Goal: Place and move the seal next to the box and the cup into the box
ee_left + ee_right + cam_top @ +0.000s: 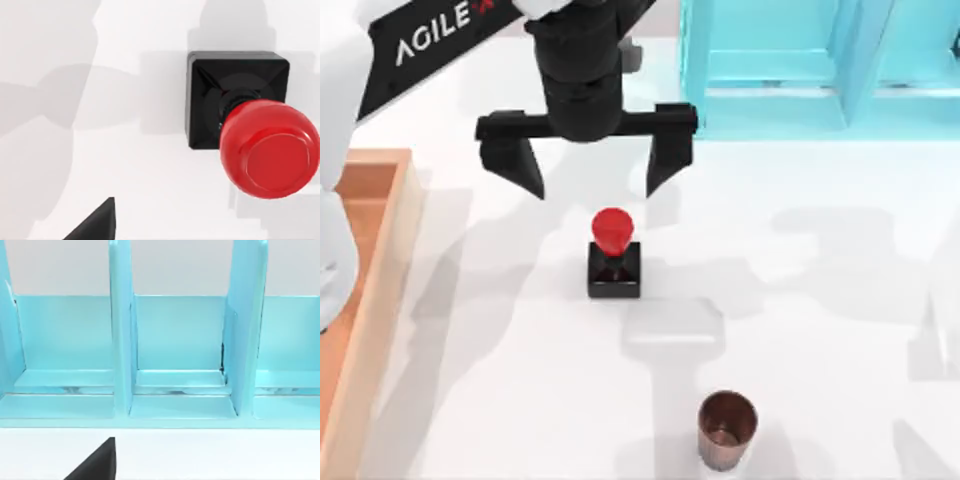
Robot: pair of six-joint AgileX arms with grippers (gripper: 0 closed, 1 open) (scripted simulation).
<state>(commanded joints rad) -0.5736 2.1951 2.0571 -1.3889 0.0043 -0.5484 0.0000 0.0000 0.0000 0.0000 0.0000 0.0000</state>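
Note:
The seal (613,255) stands upright near the middle of the white table, a black square base with a glossy red knob. My left gripper (595,193) hangs open just behind and above it, jaws spread wider than the base and apart from it. The left wrist view looks down on the seal (250,125), with one black fingertip (97,222) at the picture's edge. The copper-brown cup (726,430) stands upright near the front edge, right of the seal. The wooden box (390,260) lies along the table's left side. One fingertip (97,462) of my right gripper faces the shelf.
A turquoise shelf unit (800,70) with upright dividers stands at the back right, and the right wrist view looks straight into the shelf unit (175,355). The left arm's white link (340,230) overlaps the box at the left edge.

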